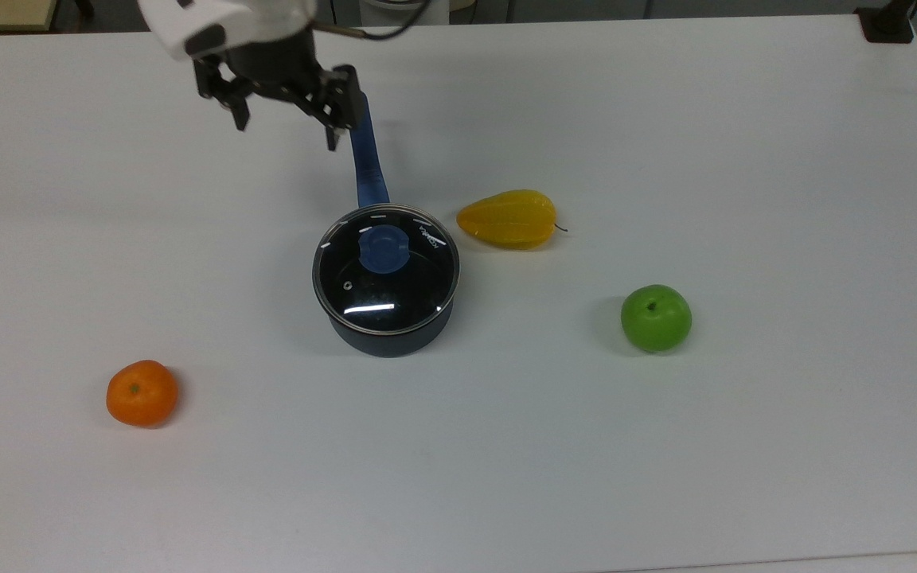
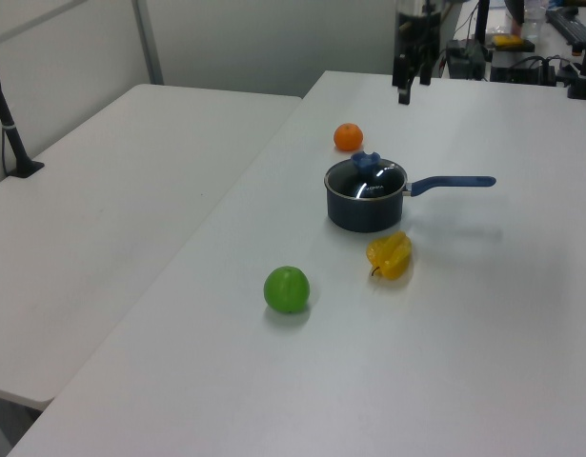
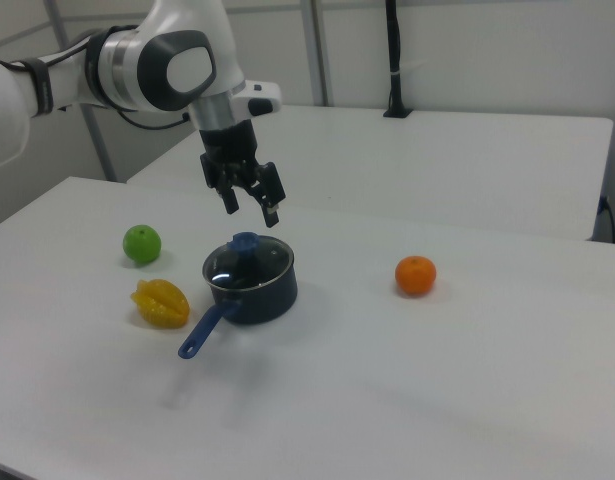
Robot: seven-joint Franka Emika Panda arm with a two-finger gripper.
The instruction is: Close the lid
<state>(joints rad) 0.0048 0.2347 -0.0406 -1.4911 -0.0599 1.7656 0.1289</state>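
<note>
Lid (image 1: 386,270) (blue knob) sits on the pan (image 1: 388,333); the claw (image 1: 285,127), spread wide and empty, hangs above, apart.

White desk (image 1: 665,477); dark saucepan (image 1: 385,334) with blue handle (image 1: 368,171); clear lid (image 1: 386,270), blue knob (image 1: 384,249). Orange tangerine (image 1: 142,392), yellow starfruit (image 1: 508,219), green apple (image 1: 656,317). Black hand (image 1: 285,119).

White bench (image 1: 665,493) with a pan and three fruits.
Pan (image 1: 385,330) at centre; yellow fruit (image 1: 508,219) at 2 o'clock, apple (image 1: 655,317) at 3, orange (image 1: 142,392) at 8, in the top view.
</note>
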